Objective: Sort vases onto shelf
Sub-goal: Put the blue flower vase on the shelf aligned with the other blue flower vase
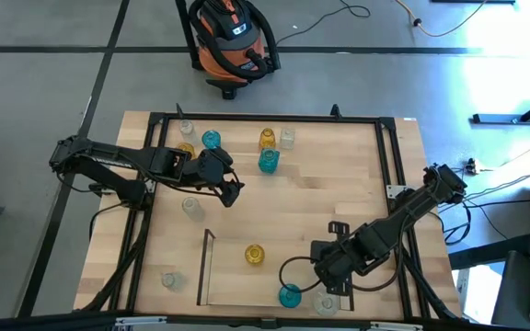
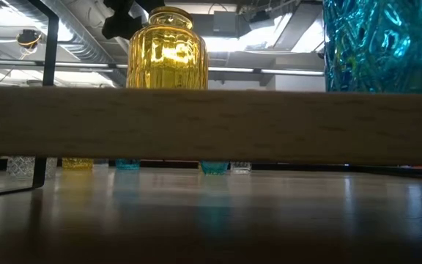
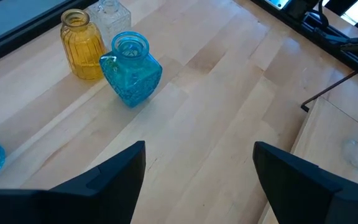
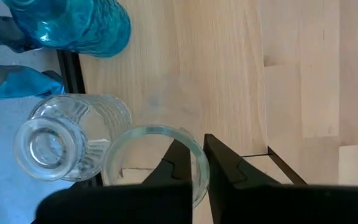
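Right wrist view — right gripper (image 4: pixel 194 163) pinching clear vase (image 4: pixel 157 163) rim (fingers closed).

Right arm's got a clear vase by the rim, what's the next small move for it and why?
Probably open the right claw slightly to let go. It is shut on the rim of a clear vase that already sits inside the shelf, beside another clear vase and a teal vase. Whether its base is down is unclear. The left claw waits open mid-table.
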